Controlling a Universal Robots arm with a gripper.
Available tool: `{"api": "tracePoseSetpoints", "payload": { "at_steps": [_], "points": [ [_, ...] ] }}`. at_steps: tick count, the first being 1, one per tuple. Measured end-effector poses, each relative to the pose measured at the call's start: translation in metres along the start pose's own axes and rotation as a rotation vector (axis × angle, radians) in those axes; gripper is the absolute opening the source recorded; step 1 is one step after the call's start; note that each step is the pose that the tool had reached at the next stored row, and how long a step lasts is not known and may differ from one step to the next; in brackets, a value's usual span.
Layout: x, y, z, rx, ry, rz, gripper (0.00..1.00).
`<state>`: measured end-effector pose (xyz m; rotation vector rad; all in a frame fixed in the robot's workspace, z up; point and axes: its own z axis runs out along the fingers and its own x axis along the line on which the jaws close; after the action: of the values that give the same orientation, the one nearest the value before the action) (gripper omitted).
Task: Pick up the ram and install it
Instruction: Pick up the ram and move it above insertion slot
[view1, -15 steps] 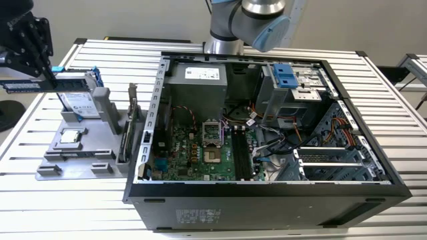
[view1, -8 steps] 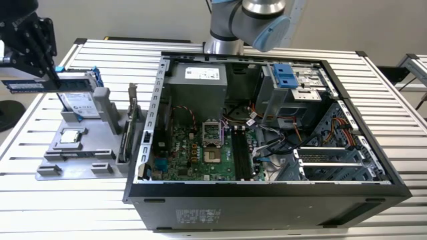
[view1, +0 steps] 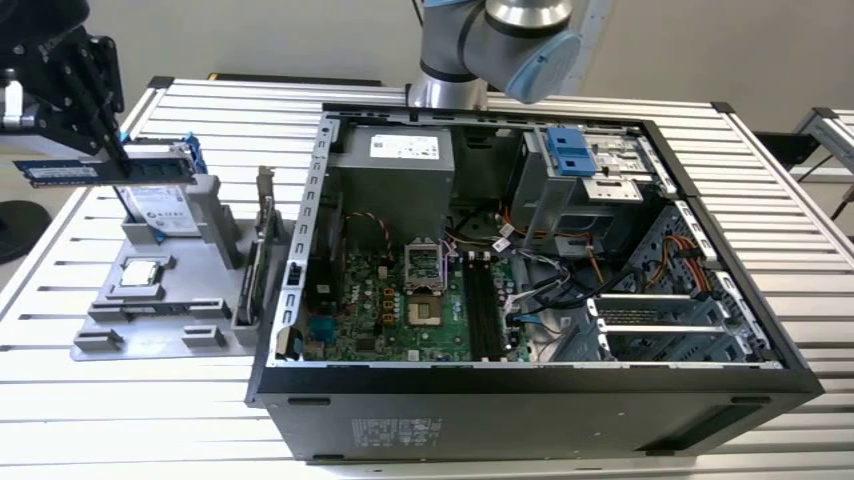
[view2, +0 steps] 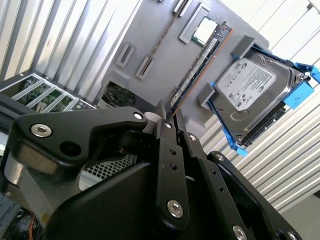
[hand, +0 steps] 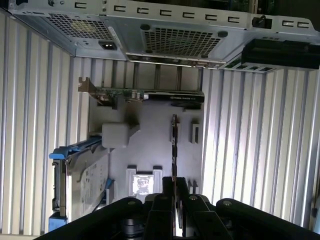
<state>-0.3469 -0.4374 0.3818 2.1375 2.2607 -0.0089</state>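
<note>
My gripper (view1: 91, 150) is at the exterior view's far left, shut on the ram (view1: 64, 172), a slim bluish board held level above the grey parts fixture (view1: 100, 325). In both wrist views the ram (view2: 200, 67) (hand: 173, 145) shows edge-on as a thin dark strip running out from between the black fingers (view2: 165, 130) (hand: 165, 200), over the fixture (view2: 165, 50) (hand: 150, 145).
On the fixture lie a silver hard drive in a blue frame (view1: 158, 208), a processor (view1: 142, 274) and an upright card with a bracket (view1: 259, 250). The open computer case (view1: 534, 400) sits to the right, its motherboard (view1: 400, 310) and dark memory slots (view1: 481, 310) exposed.
</note>
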Motion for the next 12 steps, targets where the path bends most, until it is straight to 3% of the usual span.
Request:
{"api": "tracePoseSetpoints", "payload": {
  "at_steps": [12],
  "points": [
    [-0.0007, 0.0118, 0.0002, 0.0, 0.0001, 0.0, 0.0]
  ]
}}
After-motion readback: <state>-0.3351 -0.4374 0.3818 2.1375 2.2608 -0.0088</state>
